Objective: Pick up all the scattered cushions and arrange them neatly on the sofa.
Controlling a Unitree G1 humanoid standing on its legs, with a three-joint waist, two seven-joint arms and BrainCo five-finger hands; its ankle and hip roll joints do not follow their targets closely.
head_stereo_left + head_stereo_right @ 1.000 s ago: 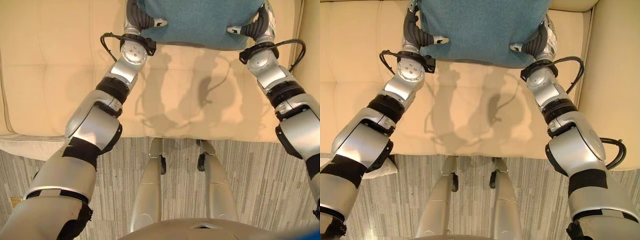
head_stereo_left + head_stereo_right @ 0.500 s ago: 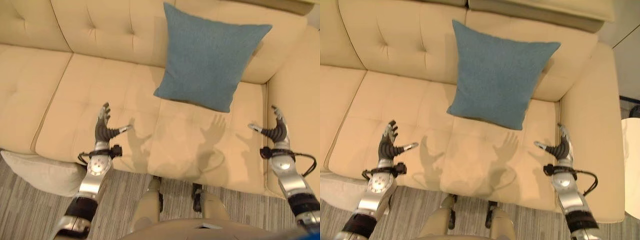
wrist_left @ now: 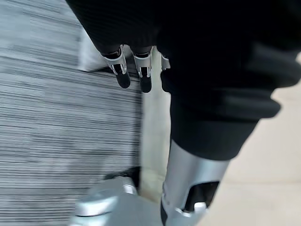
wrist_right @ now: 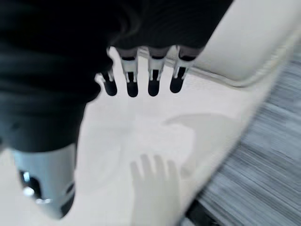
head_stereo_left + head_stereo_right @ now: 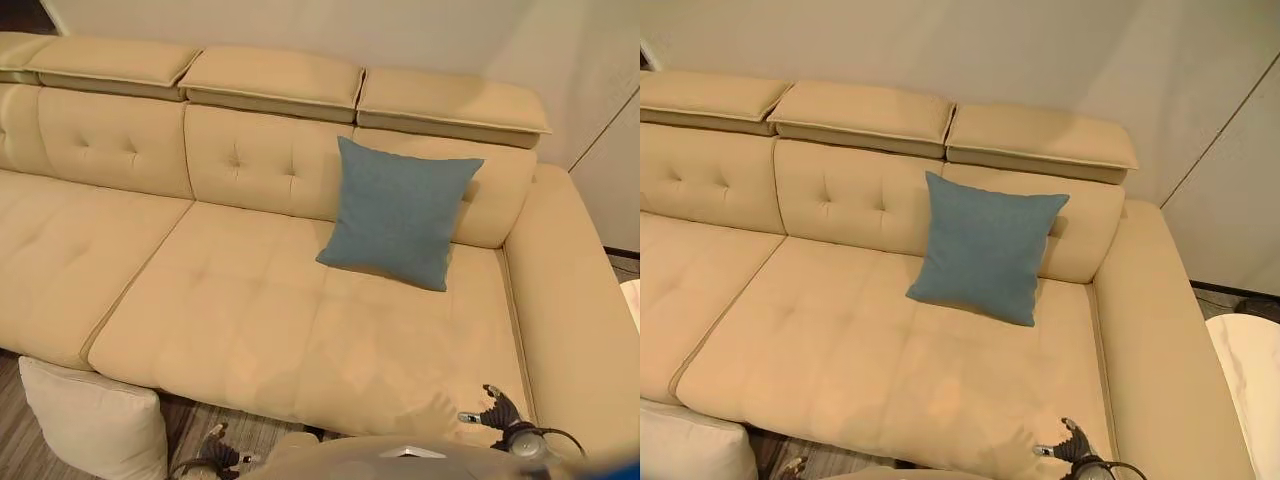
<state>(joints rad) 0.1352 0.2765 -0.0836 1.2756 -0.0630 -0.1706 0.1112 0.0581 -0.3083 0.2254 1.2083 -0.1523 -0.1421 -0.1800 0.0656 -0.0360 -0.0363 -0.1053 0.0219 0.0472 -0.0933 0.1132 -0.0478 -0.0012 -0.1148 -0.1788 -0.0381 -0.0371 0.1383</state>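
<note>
The sofa (image 5: 250,320) looks like smooth, matt cream leather or leatherette, tufted with buttons. The blue cushion (image 5: 400,212) is matt woven cloth with a fine grain. The cream cushion (image 5: 95,425) looks like plain, soft cloth. The floor (image 3: 56,117) shows grey, striped, low-pile carpet. The right robot hand (image 4: 141,70) has satin silver fingers with dark tips.

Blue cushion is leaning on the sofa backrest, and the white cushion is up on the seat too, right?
Not quite. The blue cushion does lean on the sofa backrest, but the white cushion is on the floor by the seat's front edge, as the left eye view shows.
</note>
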